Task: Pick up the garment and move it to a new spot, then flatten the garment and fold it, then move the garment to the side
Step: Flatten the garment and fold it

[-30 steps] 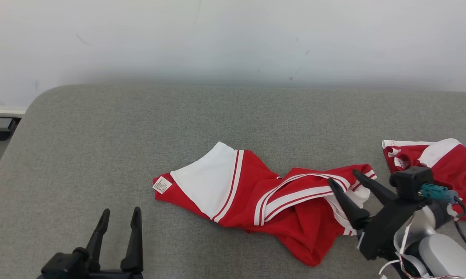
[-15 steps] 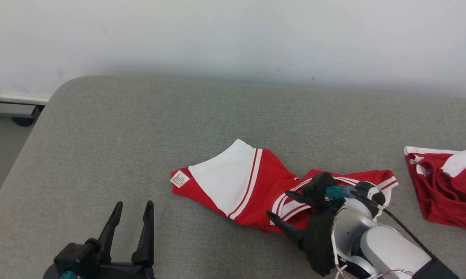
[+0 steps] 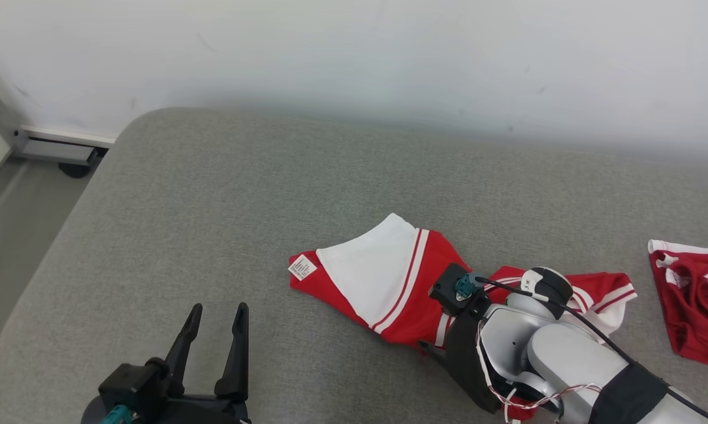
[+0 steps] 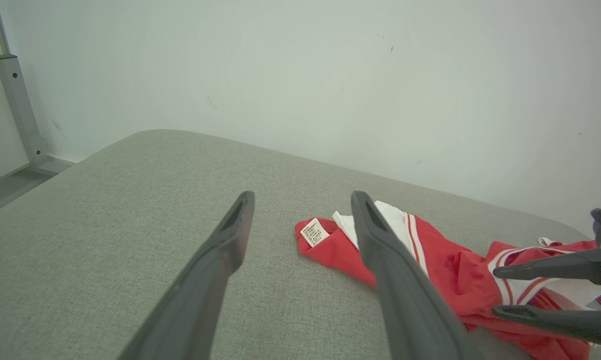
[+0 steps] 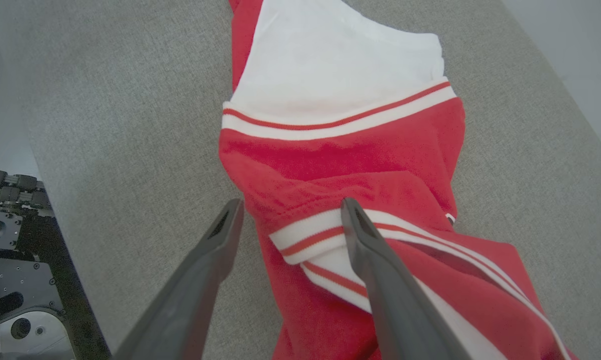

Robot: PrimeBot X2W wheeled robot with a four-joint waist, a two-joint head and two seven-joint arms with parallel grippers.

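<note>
Pick-up step | right gripper [image 5: 291,205], jaws open, poised over garment [image 3: 383,277], 5 o'clock | left gripper [image 3: 219,307], jaws open, 7 o'clock | closure on cloth is required next

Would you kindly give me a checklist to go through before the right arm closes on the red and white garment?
1. Right end effector open: ok.
2. Right end effector straddling an edge of the garment: ok. One finger lies over the striped band, the other over the grey cushion.
3. Fingers low enough to catch the fabric: cannot tell.
4. Left end effector open and apart from the garment: ok.
5. Garment lying flat: not ok, it is bunched and folded over itself.
6. Second red garment apart from the target: ok, grey cushion shows between them.
</note>
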